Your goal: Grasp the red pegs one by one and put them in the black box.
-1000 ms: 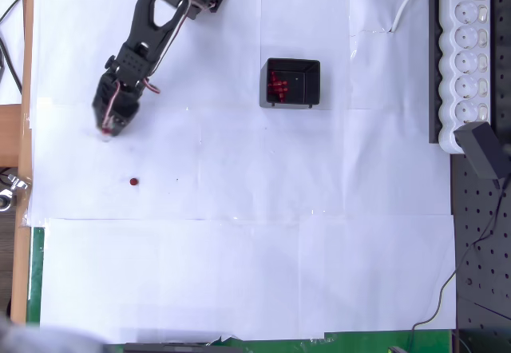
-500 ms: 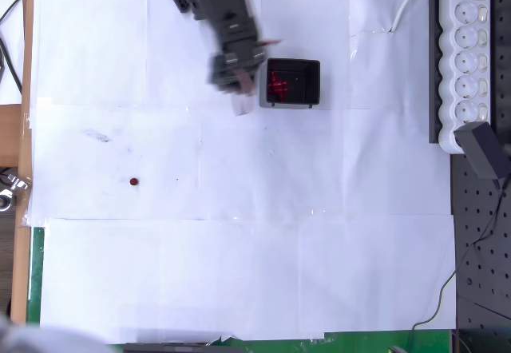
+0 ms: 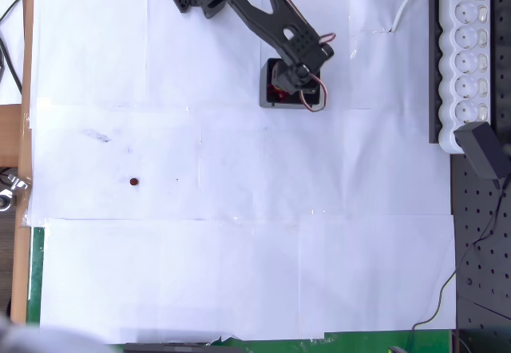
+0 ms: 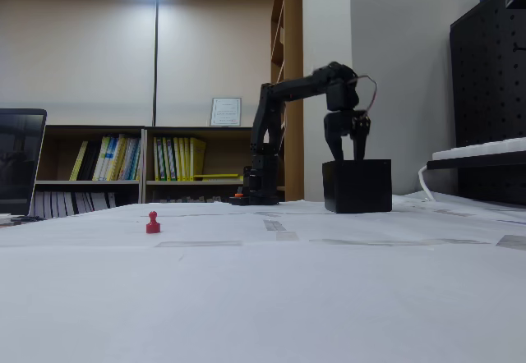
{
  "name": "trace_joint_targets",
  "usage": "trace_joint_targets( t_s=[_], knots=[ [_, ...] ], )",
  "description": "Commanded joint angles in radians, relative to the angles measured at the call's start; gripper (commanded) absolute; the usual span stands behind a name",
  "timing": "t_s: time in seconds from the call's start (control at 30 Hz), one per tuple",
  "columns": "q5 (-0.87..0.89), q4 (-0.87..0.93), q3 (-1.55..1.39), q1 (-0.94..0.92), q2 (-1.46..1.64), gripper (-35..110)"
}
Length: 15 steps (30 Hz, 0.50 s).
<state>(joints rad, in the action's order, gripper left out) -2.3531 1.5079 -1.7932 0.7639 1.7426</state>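
The gripper [image 3: 297, 89] hangs directly over the black box [image 3: 313, 72], which stands on the paper-covered worktop [image 3: 239, 249] toward its far side in the overhead view. One second ago the arm was low over the left part of the paper sheet; half a second ago it was in mid-swing, just beside the box; now it is extended across the box opening.

In the fixed view the gripper [image 4: 346, 141] points straight down, and the jaws stand apart just above the rim of the black box [image 4: 357, 186]. Whether a peg is between them cannot be told; the opening is dark and small in this view. Red pegs already lie inside the box [image 3: 277, 91], partly covered by the arm in the overhead view.

One red peg [image 3: 133, 182] stands upright on the paper, well apart from the box, in the left part of the overhead view. The fixed view shows the same peg [image 4: 152, 222] standing alone on the worktop.

Assessment: the transfer leg of this cycle is complete, and the parted jaws over the box suggest the release step is in hand or just done. One peg on the worktop is left to collect, so the task is near its end.
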Motion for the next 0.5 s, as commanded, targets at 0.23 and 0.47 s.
trace_joint_targets(
  t_s=[0.23, 0.47],
  knots=[
    [-0.017, 0.098, -0.236, -0.117, -0.325, 23],
    [0.229, -0.186, 0.14, -0.509, -0.638, 23]
  ],
)
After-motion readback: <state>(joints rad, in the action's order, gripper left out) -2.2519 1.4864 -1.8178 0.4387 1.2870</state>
